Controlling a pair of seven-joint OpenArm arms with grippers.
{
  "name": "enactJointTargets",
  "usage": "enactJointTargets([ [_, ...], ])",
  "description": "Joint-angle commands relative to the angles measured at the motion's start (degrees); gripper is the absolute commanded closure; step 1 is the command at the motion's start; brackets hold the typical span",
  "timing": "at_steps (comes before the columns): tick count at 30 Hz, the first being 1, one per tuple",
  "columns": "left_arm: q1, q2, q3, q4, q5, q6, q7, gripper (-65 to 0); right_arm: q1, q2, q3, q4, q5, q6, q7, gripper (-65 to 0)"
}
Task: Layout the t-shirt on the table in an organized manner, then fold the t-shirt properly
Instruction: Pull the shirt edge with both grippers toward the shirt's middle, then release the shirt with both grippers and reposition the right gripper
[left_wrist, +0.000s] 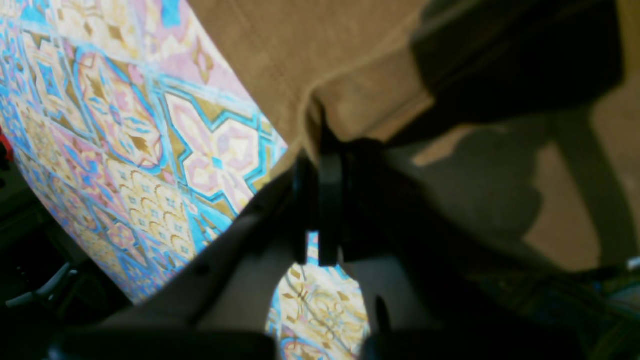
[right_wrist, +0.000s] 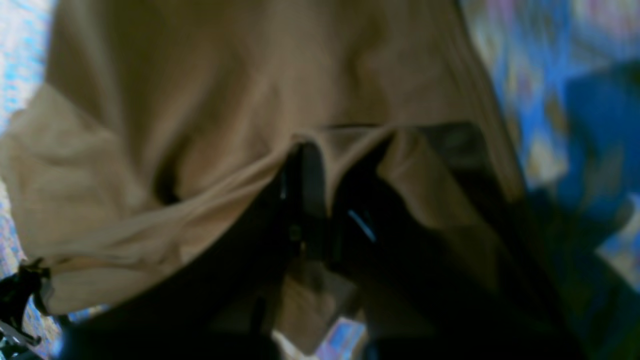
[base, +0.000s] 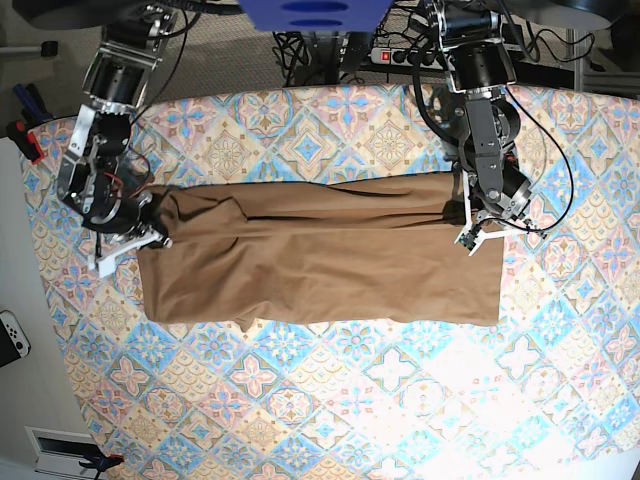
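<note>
The tan-brown t-shirt lies as a wide band across the patterned table, its middle pulled taut between both arms. At the band's right side my left gripper is shut on the cloth. In the left wrist view its jaws pinch a seamed edge of the t-shirt above the table. My right gripper is shut on the left side. Bunched folds of the t-shirt fill the right wrist view, clamped in the right gripper.
A power strip with cables and a blue object sit behind the table's far edge. Off the left edge lie a white controller and a red-tipped tool. Patterned surface extends in front of the shirt.
</note>
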Motion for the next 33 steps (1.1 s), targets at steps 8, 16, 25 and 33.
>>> enactJointTargets([
  [8,-0.7,0.2,-0.2,0.6,3.0,0.3,0.7,-5.3,0.3,1.1,-2.9,1.4,0.4,0.1,0.0,-3.4],
  [16,-0.8,0.8,-0.2,2.1,3.5,0.3,0.7,-50.4,-0.1,1.1,-6.2,13.0,0.5,0.1,0.0,-35.6],
  [25,-0.7,4.6,-0.4,10.6,3.4,0.3,0.7,-51.3,0.3,1.1,-6.1,19.1,0.5,0.1,0.2,-35.9],
  [33,-1.6,5.7,-4.3,15.2,-4.4,0.3,0.7,-51.3,5.2,1.2,-5.9,14.6,0.4,0.1,0.6,-35.9],
])
